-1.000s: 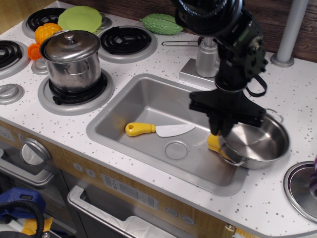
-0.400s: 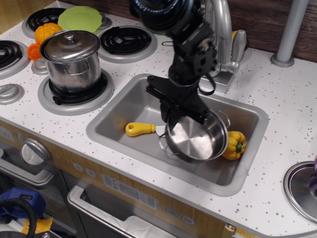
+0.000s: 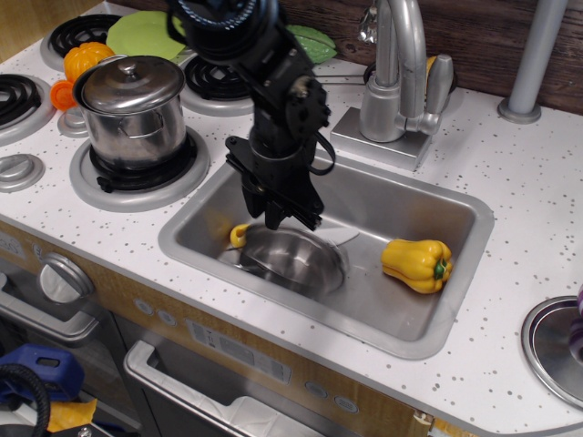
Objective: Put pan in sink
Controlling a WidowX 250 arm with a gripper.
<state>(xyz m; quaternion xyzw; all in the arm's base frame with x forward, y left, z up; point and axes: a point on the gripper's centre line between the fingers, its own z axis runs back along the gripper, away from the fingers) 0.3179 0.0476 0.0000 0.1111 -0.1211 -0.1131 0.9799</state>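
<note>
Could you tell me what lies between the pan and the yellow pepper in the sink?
Bare sink floor and a pale blade tip separate the pan from the pepper, as the one camera view shows.

white speckled desk (image 3: 537, 182) with a sink (image 3: 446, 205) set in it.
on it: a lidded steel pot (image 3: 135, 107) on a burner, a chrome faucet (image 3: 393, 82), a grey post (image 3: 533, 64) at right.

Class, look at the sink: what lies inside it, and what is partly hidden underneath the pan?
Inside the sink lie the pan, with the gripper at its rim, and a yellow pepper. Under the pan, only a yellow handle end and a pale blade tip show; the rest is covered.
</note>
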